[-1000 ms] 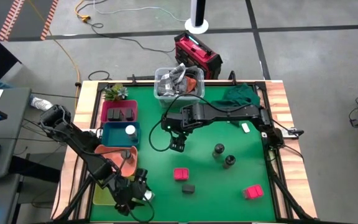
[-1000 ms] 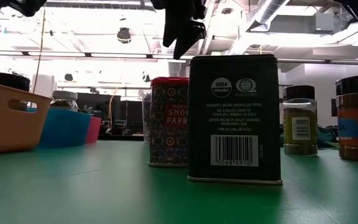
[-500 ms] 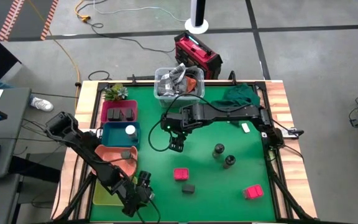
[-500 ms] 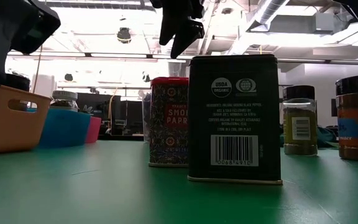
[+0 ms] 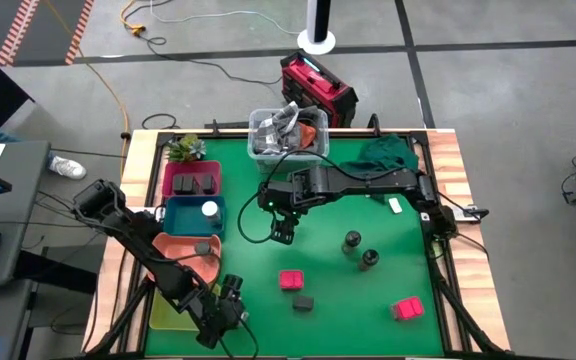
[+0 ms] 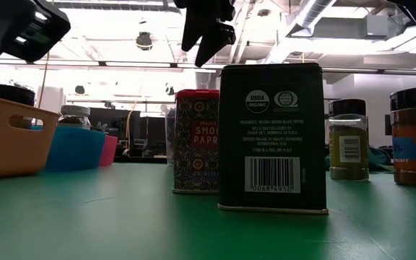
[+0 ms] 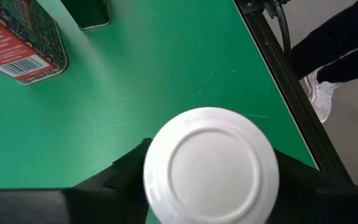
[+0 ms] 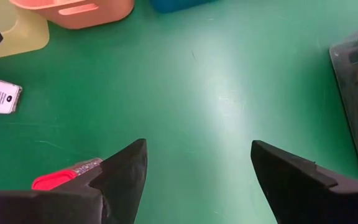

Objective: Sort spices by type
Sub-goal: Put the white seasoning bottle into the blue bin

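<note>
A white-topped round jar [image 7: 211,168] stands between the fingers of my left gripper [image 5: 228,306] near the table's near left corner; the gripper hides it in the high view. My right gripper [image 5: 283,232] hangs open above the mat's middle, nothing between its fingers. Loose on the green mat stand two pink-red boxes [image 5: 291,280] [image 5: 406,309], a black box [image 5: 303,301] and two dark round jars [image 5: 352,241] [image 5: 369,259]. The pink tray [image 5: 174,184] holds black boxes, the blue tray [image 5: 182,216] a white-topped jar [image 5: 209,210], the orange tray [image 5: 180,244] a dark jar. My left gripper has the white-topped jar between its two fingers [image 7: 120,180], one on each side, just below the lid's rim [image 7: 149,171]. The fingers slant down from the table's left. The wide lid hides the place of contact, and whether the jar stands on the mat.
A yellow tray [image 5: 166,312] lies by the left gripper. A clear bin [image 5: 288,135], a green cloth [image 5: 383,153] and a small plant [image 5: 184,148] sit at the far edge. A person's leg and shoe [image 7: 328,62] show beyond the table's frame.
My left gripper has sunk toward the mat, coming over the white-topped jar; the jar's lid no longer shows in the high view. It has then kept still.
</note>
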Available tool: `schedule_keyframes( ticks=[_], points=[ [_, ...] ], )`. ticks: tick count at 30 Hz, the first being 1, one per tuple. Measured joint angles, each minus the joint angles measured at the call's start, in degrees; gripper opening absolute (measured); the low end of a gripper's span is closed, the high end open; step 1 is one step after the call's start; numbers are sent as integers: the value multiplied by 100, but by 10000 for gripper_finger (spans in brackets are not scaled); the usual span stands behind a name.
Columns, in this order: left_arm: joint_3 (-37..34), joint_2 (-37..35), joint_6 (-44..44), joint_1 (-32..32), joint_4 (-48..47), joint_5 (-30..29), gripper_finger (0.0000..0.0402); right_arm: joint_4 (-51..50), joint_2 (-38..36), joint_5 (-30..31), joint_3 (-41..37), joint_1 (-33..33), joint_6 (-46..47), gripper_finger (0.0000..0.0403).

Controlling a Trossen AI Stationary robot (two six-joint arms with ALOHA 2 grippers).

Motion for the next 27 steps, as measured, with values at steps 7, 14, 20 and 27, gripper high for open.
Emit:
schedule_keyframes(
  ticks=[7,14,20,27],
  points=[
    [0,-4,-61,5,-9,-15,195,0,0,0,0,0,-1,311],
    [42,-345,-296,88,-723,-461,199,11,2,0,0,-2,53,311],
    [63,-1038,-403,228,-1572,-1050,195,22,2,0,0,-13,95,311],
    [68,-2099,-868,550,-2217,-2302,199,27,2,0,0,-13,141,311]
  ],
)
